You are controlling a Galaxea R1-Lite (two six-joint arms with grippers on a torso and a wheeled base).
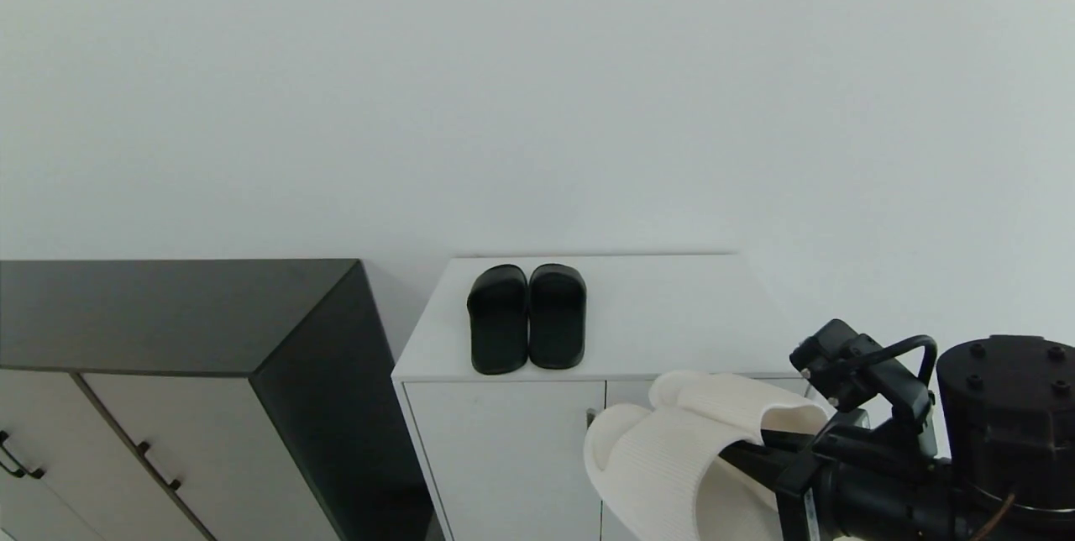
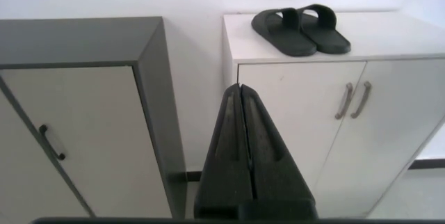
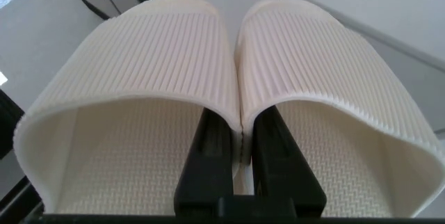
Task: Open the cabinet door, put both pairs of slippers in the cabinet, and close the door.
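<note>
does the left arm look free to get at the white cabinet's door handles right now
Probably yes: the left gripper is empty and shut, facing the closed white cabinet, with nothing between it and the door handles.

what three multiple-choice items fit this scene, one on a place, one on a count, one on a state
1. Where are the black slippers?
A on top of the white cabinet
B on the floor
C inside it

2. How many white slippers does the right gripper hold?
A one
B two
C none

3. The white cabinet's doors are:
A both shut
B one ajar
C both wide open

Answers:
1 A, they lie side by side on its top.
2 B, the right wrist view shows both clamped together in it.
3 A, in the left wrist view both sit flush with the front.
</note>
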